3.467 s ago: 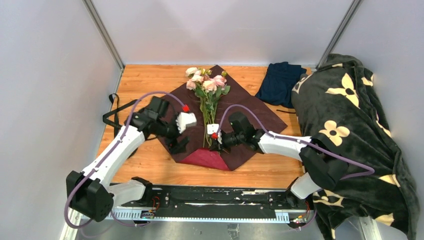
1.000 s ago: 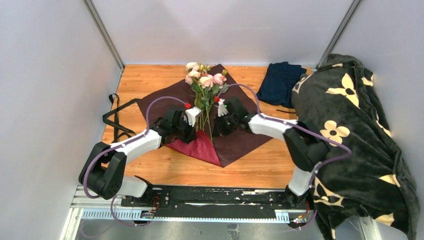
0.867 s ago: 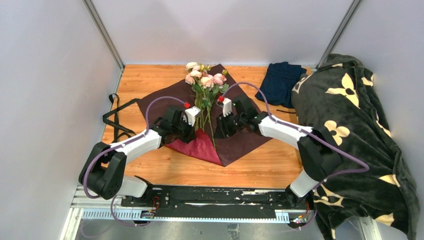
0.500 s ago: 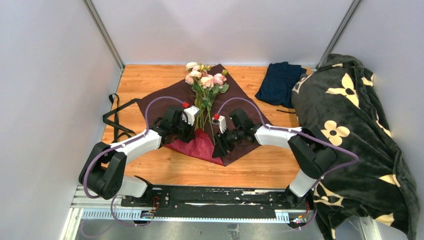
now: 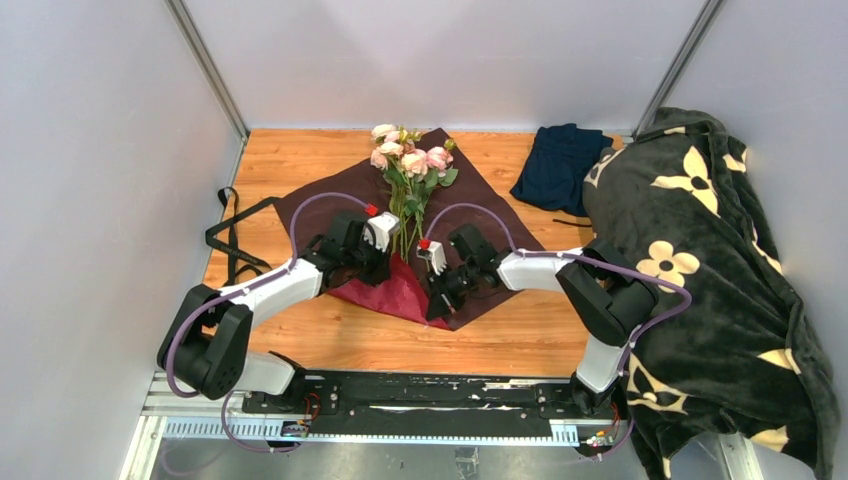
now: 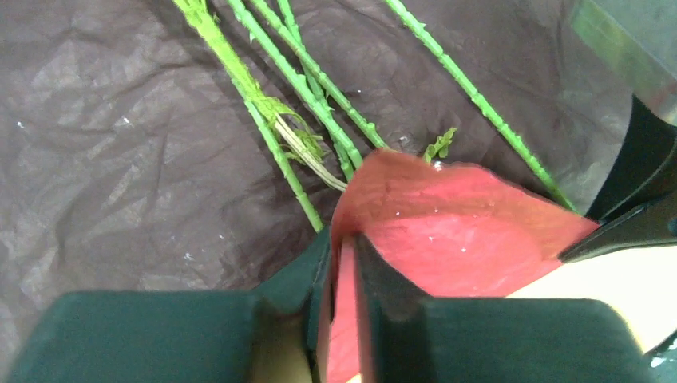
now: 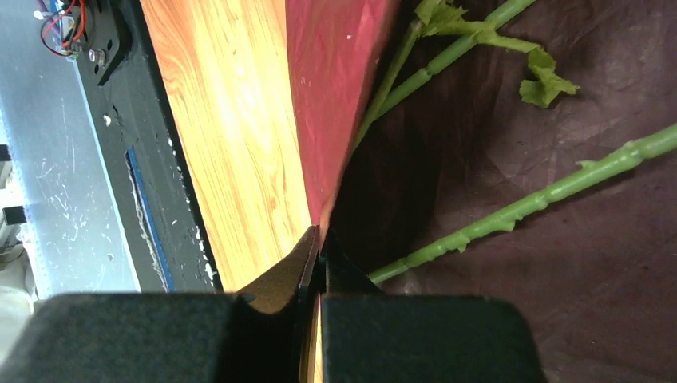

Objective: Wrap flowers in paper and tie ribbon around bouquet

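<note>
Status at the table (image 5: 300, 160): noting the flowers (image 5: 410, 160) lying lengthwise on the paper (image 5: 310, 205), blooms toward the far edge, stems pointing toward the arm bases. Noting the paper spread out with its dark reverse facing up and its near corner folded up and over, showing the red face.

Recording the left end effector (image 5: 386, 262) opening to let go of the upper edge of that red fold, just left of the stems. Confirming this in the left wrist view, with both fingers (image 6: 383, 279) slightly apart and the thin sheet loose between them.

Recording the right end effector (image 5: 435, 305) clenching on the paper at the near right end of the fold, low against the table. Confirming this in the right wrist view, jaws pressed together where the red face meets the dark reverse.

Observing the stems running between the two end effectors, their lower ends slipping under the red fold.

Logging the ribbon (image 5: 238, 218) lying in loose loops at the left edge of the table, beside the paper's left corner and apart from the flowers. Logging a navy cloth (image 5: 560, 160) at the far right and a dark blanket (image 5: 700, 250) heaped along the right side.
</note>
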{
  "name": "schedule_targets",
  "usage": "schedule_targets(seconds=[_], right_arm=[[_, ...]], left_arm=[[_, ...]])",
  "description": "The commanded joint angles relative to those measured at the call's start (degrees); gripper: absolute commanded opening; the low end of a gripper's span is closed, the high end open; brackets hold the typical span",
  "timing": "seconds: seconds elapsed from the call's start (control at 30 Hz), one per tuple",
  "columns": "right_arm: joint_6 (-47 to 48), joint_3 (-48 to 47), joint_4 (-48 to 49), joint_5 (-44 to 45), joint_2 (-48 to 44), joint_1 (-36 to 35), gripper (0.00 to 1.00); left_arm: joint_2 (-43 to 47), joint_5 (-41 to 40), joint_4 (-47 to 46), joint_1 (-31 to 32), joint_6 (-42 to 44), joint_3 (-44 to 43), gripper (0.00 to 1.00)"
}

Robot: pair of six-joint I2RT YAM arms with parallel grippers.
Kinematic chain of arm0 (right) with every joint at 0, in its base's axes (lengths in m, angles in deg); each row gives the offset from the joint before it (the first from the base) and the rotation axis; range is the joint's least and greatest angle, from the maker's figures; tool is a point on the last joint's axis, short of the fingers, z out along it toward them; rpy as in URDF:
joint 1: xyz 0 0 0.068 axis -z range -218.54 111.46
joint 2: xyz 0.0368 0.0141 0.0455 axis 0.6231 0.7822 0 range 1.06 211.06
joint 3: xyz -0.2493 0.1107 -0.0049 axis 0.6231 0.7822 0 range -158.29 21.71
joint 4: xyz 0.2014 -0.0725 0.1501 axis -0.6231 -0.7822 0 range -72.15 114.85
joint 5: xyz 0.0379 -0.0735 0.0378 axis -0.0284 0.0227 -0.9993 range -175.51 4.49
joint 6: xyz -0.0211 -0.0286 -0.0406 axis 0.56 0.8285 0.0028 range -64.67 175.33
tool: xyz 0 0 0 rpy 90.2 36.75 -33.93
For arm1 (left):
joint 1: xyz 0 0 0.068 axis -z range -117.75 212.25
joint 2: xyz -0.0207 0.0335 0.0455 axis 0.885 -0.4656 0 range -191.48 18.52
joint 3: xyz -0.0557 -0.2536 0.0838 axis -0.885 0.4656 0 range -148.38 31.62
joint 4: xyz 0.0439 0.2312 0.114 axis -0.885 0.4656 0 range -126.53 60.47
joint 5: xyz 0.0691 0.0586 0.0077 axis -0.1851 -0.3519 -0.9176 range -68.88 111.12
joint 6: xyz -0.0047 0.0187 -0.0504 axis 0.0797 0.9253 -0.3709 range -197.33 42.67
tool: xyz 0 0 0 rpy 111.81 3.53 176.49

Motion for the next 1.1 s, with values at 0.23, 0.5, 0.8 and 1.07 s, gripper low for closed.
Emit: schedule_targets(seconds=[0.23,0.5,0.8,1.07], right_arm=[[-0.9,-6.7,-9.4,0.5,0.8,1.3,0.0],[-1.2,-8.9,-11.7,1.9,2.1,1.4,0.0],[0.4,-9.6,-15.5,3.8,2.1,1.4,0.0],[3.7,-9.4,-23.3,3.3,-0.9,5.0,0.0]], left_arm=[[0.4,1.7,51.2,-15.2,45.9,-23.5,0.93],[-5.2,-8.4,56.1,-21.3,55.0,-19.8,0.76],[-11.8,-7.1,24.4,-18.6,42.8,-12.2,0.64],[-5.3,-2.8,27.5,-10.7,50.0,-1.3,0.57]])
